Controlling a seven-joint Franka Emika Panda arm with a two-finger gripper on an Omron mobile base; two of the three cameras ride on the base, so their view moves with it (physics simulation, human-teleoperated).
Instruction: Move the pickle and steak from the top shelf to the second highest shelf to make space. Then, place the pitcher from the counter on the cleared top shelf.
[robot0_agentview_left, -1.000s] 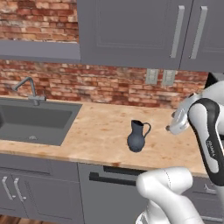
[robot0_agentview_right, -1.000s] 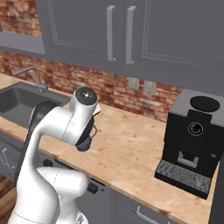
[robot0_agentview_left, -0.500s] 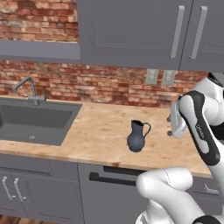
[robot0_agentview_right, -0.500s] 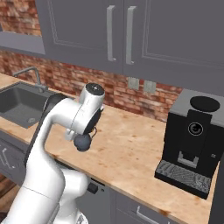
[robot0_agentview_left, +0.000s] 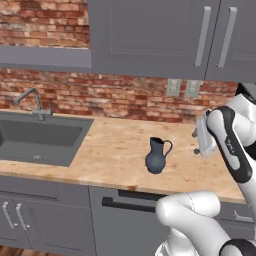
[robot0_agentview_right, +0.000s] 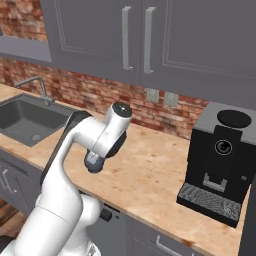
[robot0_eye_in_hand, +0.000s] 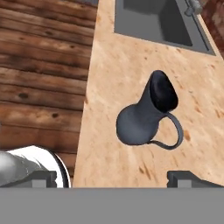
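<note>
Far left, the sink (robot0_agentview_left: 37, 137) sat sunk into the counter (robot0_agentview_left: 115, 150), faucet (robot0_agentview_left: 32, 100) at its far edge vs the brick wall (robot0_agentview_left: 100, 92). Sink also showed in the right base view (robot0_agentview_right: 25, 117) & at the top of the hand view (robot0_eye_in_hand: 153, 22).

Moving right along the counter: the pitcher (robot0_agentview_left: 157, 156) stood upright on the wood-grain top, roughly mid-counter, closer to the near edge than to the wall, handle curling off to the right. Nothing touched it. In the hand view the pitcher (robot0_eye_in_hand: 146, 116) sat dead centre, dark mouth open toward the camera, handle loop clear of the body, standing on bare counter (robot0_eye_in_hand: 122, 65) near the edge, w/ wood floor (robot0_eye_in_hand: 39, 65) beyond that edge.

Further right, the gripper (robot0_agentview_left: 200, 145) hung above the counter, to the right of the pitcher & apart from it, no contact. In the hand view its two dark fingertips (robot0_eye_in_hand: 188, 177) rose at the bottom corners, set wide apart, nothing between them; the pitcher was beyond the tips, not within them.

Above, grey cabinets (robot0_agentview_left: 165, 35) ran along the wall w/ outlets (robot0_agentview_left: 182, 87) below. Far right end of the counter in the right base view: a black coffee machine (robot0_agentview_right: 220, 165), well apart from the arm (robot0_agentview_right: 95, 140).
</note>
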